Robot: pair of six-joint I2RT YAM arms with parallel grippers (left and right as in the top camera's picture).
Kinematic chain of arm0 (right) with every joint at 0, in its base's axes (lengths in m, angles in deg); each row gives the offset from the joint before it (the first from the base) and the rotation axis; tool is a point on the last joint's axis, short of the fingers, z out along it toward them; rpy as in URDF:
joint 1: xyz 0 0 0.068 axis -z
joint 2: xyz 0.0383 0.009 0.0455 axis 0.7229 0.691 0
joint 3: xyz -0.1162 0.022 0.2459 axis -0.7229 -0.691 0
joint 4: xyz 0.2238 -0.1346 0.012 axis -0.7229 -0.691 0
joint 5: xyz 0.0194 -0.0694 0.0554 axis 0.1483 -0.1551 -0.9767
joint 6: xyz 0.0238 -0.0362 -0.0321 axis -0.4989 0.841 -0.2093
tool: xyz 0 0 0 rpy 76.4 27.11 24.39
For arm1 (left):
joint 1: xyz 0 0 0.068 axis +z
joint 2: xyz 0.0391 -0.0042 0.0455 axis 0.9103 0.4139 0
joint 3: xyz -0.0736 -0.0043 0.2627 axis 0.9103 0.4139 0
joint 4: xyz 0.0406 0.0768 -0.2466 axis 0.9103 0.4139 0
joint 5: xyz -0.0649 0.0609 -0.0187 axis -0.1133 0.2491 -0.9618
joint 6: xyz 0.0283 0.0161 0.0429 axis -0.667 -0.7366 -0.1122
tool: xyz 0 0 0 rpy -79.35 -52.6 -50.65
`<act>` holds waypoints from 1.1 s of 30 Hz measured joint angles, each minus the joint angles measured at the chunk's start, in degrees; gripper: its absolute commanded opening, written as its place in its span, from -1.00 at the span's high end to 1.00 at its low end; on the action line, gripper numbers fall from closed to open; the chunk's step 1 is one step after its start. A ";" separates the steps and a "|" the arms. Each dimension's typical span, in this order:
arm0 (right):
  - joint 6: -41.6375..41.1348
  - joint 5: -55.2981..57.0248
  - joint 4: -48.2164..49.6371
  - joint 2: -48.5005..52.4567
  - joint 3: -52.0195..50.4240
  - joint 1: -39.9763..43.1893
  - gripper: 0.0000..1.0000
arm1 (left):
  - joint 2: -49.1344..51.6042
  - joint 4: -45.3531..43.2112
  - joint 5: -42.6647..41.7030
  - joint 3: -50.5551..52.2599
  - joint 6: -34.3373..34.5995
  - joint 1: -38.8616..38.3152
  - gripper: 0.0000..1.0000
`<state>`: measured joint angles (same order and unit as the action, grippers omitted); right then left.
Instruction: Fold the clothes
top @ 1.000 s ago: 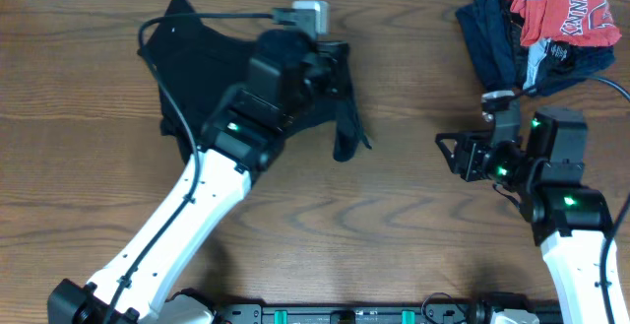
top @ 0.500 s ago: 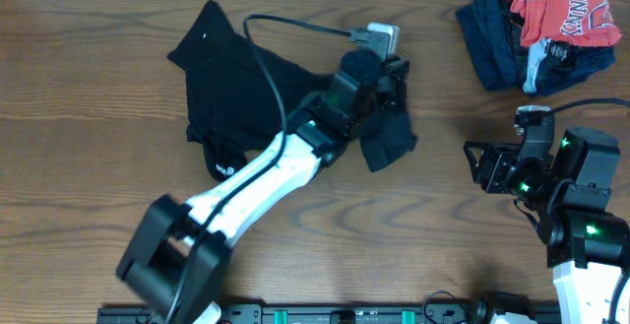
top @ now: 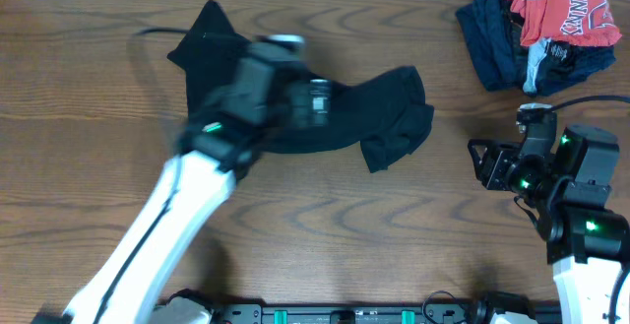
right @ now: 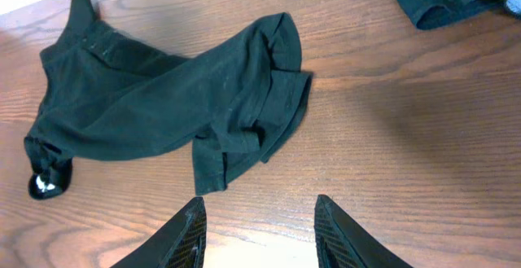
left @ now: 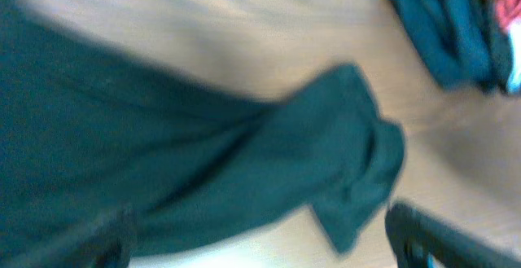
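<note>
The plain black soft short-sleeved shirt (top: 394, 117) lies bunched near the far edge of the brown wooden surface (top: 394, 226). The left pincer (left: 256, 219) and right pincer (right: 259, 207) both stand apart, empty. Flatten it first: pinch single-layer corners and pull outward.

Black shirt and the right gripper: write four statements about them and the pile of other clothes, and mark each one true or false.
1. The black shirt lies folded in a neat rectangle. False: it lies rumpled and stretched out across the table.
2. The right gripper is open, with nothing between its fingers. True.
3. The red shirt lies on top of the dark navy garments. True.
4. The black shirt touches the pile with the red shirt. False: bare wood shows between them in the overhead view.
</note>
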<state>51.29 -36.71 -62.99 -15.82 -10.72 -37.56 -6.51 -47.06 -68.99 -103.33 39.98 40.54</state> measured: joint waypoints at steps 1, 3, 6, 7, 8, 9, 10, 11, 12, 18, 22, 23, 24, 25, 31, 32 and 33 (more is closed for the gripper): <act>0.00 0.11 0.31 0.94 0.00 -0.35 0.12 | -2.75 3.69 0.52 -0.22 -0.07 1.88 -0.96; -0.24 0.22 0.87 2.84 0.00 -1.57 0.01 | -6.58 9.27 1.73 -0.46 -0.09 4.98 -0.96; -0.55 0.42 2.69 6.69 0.00 -4.98 -0.11 | -7.87 14.58 2.91 -0.42 -0.09 8.50 -0.96; -0.50 0.46 3.45 7.96 0.00 -6.34 -0.13 | -7.32 15.39 3.30 -0.26 -0.09 9.73 -0.96; -0.48 0.46 4.35 9.42 0.00 -7.87 -0.14 | -6.67 15.80 3.56 0.07 -0.09 10.64 -0.96; -0.50 0.55 5.14 10.84 0.00 -9.44 -0.15 | -5.77 15.93 3.78 0.79 -0.02 11.69 -0.96; -0.50 0.74 5.84 12.31 0.00 -11.02 -0.15 | -4.90 16.00 4.15 1.73 0.35 12.63 -0.96; -0.55 0.92 6.36 13.60 0.00 -12.37 -0.18 | -3.96 16.17 4.76 2.80 0.85 13.46 -0.96; -0.55 1.44 6.75 14.99 0.00 -13.90 -0.19 | -2.97 16.04 5.35 3.98 1.70 14.34 -0.96; -0.61 4.76 8.50 21.38 0.00 -20.28 -0.24 | 3.39 10.54 7.74 11.08 4.00 20.50 -0.96; -0.61 6.51 10.84 24.02 0.00 -22.77 -0.23 | 8.72 5.22 8.31 13.05 4.48 23.50 -0.96; -0.61 6.80 11.37 24.41 0.00 -22.99 -0.22 | 10.03 4.22 8.31 13.11 4.50 23.85 -0.96; -0.61 7.17 11.89 24.83 0.00 -23.45 -0.22 | 11.58 3.06 8.31 13.11 4.52 24.11 -0.96; -0.61 7.32 12.22 25.18 0.00 -23.54 -0.22 | 12.81 2.29 8.31 13.11 4.52 24.17 -0.96; -0.63 8.41 12.79 26.49 0.00 -23.69 -0.18 | 20.31 -0.85 7.32 13.11 5.33 24.17 -0.93; -0.61 8.59 12.81 26.49 0.00 -23.69 -0.16 | 21.31 -1.16 6.88 13.11 5.64 24.17 -0.87; -0.63 8.70 12.83 26.49 0.00 -23.69 -0.15 | 22.40 -1.44 6.45 13.11 5.92 24.17 -0.79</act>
<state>50.65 -28.01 -50.16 10.67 -10.72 -61.25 15.90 -48.50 -62.54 -90.22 45.91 64.71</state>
